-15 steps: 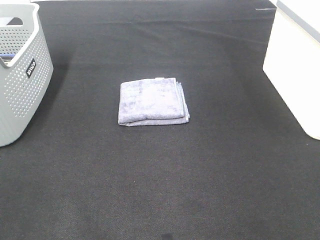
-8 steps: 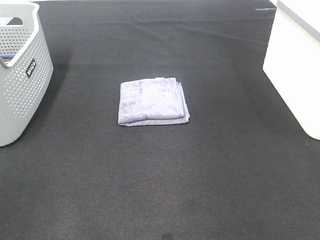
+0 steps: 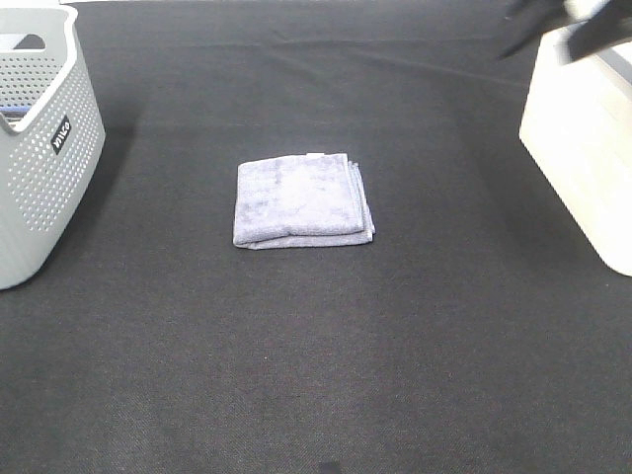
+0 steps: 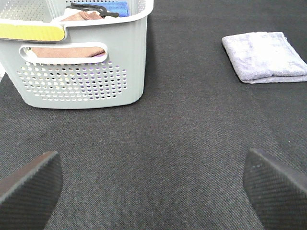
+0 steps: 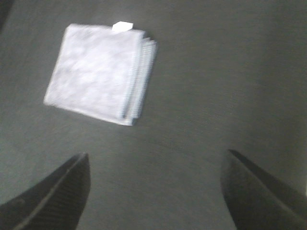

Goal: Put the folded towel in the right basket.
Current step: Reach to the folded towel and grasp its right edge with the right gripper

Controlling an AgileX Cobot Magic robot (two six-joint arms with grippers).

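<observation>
Entering at the top right corner of the high view, the right arm point(image 3: 538, 22) is now showing as a dark blur above the white right basket point(image 3: 583, 148), a spot that was bare 0.5 s ago. The folded towel point(image 3: 302, 200) is lying flat and unmoved in the middle of the black mat point(image 3: 296, 375), well apart from both baskets and touched by neither gripper. The right gripper point(image 5: 156, 191) is hovering over the mat with its 2 fingers spread wide, gripping nothing, the towel lying ahead of them. The left gripper point(image 4: 153, 189) is likewise standing wide open and empty, near the gray perforated basket point(image 4: 81, 72), which is holding folded cloths.
</observation>
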